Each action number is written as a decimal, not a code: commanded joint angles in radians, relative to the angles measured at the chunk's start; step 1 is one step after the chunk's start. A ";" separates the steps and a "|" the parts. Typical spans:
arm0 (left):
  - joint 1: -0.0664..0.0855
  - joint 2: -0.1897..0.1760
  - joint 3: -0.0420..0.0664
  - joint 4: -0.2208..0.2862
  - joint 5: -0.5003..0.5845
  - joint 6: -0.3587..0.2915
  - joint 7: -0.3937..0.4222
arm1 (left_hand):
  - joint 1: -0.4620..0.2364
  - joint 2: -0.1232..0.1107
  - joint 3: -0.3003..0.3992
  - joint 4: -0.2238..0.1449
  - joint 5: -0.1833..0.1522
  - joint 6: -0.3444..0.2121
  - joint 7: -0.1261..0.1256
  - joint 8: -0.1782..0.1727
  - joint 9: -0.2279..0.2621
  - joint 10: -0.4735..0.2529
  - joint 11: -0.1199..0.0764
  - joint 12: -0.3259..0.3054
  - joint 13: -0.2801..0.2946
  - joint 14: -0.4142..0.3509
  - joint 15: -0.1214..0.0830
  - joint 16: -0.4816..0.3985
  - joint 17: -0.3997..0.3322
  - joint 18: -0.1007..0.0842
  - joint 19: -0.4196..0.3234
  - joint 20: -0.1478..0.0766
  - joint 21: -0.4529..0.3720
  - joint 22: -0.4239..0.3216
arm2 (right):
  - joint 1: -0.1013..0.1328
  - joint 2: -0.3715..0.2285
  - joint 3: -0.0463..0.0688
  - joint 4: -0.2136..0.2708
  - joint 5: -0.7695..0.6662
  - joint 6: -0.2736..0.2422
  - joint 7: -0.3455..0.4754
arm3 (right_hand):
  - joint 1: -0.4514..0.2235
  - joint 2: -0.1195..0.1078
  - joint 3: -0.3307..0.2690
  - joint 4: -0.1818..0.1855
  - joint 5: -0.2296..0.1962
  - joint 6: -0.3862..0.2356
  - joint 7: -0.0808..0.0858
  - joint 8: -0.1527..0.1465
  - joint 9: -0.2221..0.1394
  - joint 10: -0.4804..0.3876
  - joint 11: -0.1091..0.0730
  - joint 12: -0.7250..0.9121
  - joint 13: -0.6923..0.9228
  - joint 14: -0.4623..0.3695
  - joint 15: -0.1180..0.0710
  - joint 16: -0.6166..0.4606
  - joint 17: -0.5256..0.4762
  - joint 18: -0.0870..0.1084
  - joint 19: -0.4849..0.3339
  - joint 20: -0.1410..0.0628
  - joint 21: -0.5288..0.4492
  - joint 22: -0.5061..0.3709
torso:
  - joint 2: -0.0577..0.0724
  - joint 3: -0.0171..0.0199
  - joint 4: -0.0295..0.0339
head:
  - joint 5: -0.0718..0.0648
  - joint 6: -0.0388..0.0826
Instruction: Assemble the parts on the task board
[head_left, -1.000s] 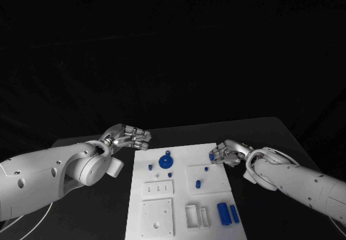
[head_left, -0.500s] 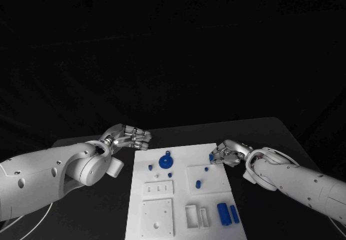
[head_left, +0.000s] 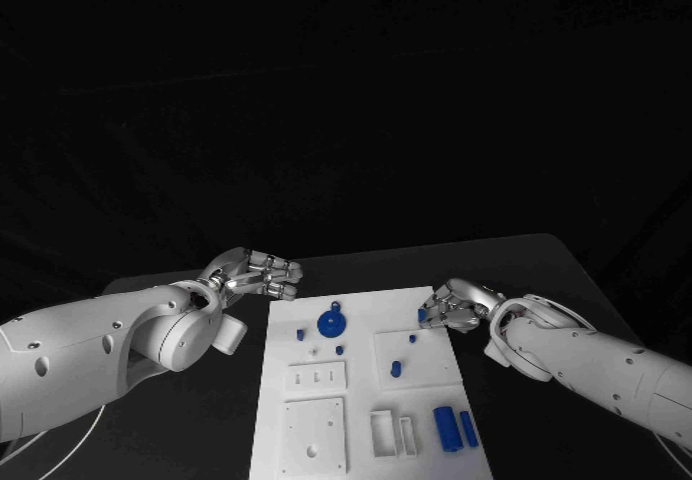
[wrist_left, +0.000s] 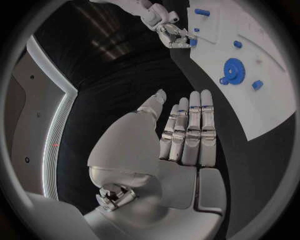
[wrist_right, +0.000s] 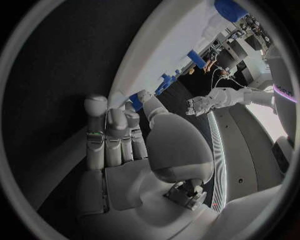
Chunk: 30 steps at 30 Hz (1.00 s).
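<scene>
- Head view: the task board (head_left: 361, 400) lies in the middle of the black table (head_left: 534, 262). On its far half sit a blue gear (head_left: 332, 323), small blue pegs (head_left: 300, 334) and a blue oval piece (head_left: 395, 369); two blue cylinders (head_left: 454, 427) lie at its near right corner.
- The left hand (head_left: 257, 275) hovers over the dark table just beyond the board's far left corner, fingers curled loosely, nothing in them. Nothing stands between it and the gear.
- The right hand (head_left: 459, 306) is at the board's right edge, fingers bent in around a small blue part (head_left: 424, 315); whether it truly grips it I cannot tell here.
- Left wrist view: the left hand (wrist_left: 181, 135) shows its fingers straight and side by side, thumb apart, empty, above bare table beside the board (wrist_left: 262, 100). The gear (wrist_left: 234, 70) lies on the board past the fingertips.
- Right wrist view: the right hand (wrist_right: 125, 145) has a blue part (wrist_right: 135, 102) between thumb and fingertip at the board's edge (wrist_right: 162, 50).
</scene>
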 joint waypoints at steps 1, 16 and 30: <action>0.000 0.001 0.001 0.002 -0.003 0.014 0.004 | 0.001 0.002 -0.002 -0.004 -0.001 -0.009 0.000 -0.002 0.000 -0.004 0.001 -0.004 0.001 -0.005 0.000 -0.002 -0.001 -0.006 0.000 0.004 -0.005 -0.001 | -0.005 0.001 -0.002 0.003 0.001 -0.026 -0.006 | -0.006 0.003 -0.001 0.007 0.012 0.012 -0.009 0.003 0.001 0.008 -0.003 0.004 0.001 0.008 -0.001 0.006 0.002 -0.012 0.005 -0.004 0.006 0.071 | 0.000 0.0003 0.0002 | 0.000 0.000; 0.001 0.012 0.001 0.008 -0.067 0.047 -0.066 | -0.030 0.023 -0.008 0.031 -0.013 0.085 -0.040 0.005 0.003 0.107 -0.044 -0.003 0.002 0.113 -0.054 0.087 0.049 -0.014 0.079 -0.046 0.076 0.044 | 0.007 -0.022 -0.002 0.094 -0.006 -0.086 -0.091 | -0.020 -0.017 0.024 0.010 0.081 0.011 -0.009 0.003 0.000 0.018 -0.006 0.004 0.000 0.016 -0.004 0.012 0.009 -0.006 0.014 -0.006 0.027 0.073 | -0.005 -0.0031 -0.0045 | 0.003 0.011; 0.002 0.070 0.004 -0.009 -0.179 0.143 -0.279 | -0.129 0.038 -0.109 0.129 -0.028 0.135 -0.065 -0.005 0.016 0.286 -0.092 0.005 0.010 0.119 -0.115 0.390 0.250 -0.048 0.073 -0.115 0.295 0.212 | 0.046 -0.022 -0.002 0.191 -0.074 -0.065 -0.182 | -0.026 -0.029 0.047 0.021 0.083 0.007 -0.008 0.002 0.000 0.021 -0.005 0.005 0.002 0.020 -0.004 0.015 0.013 -0.004 0.017 -0.006 0.036 0.074 | -0.029 -0.0130 -0.0164 | 0.024 0.014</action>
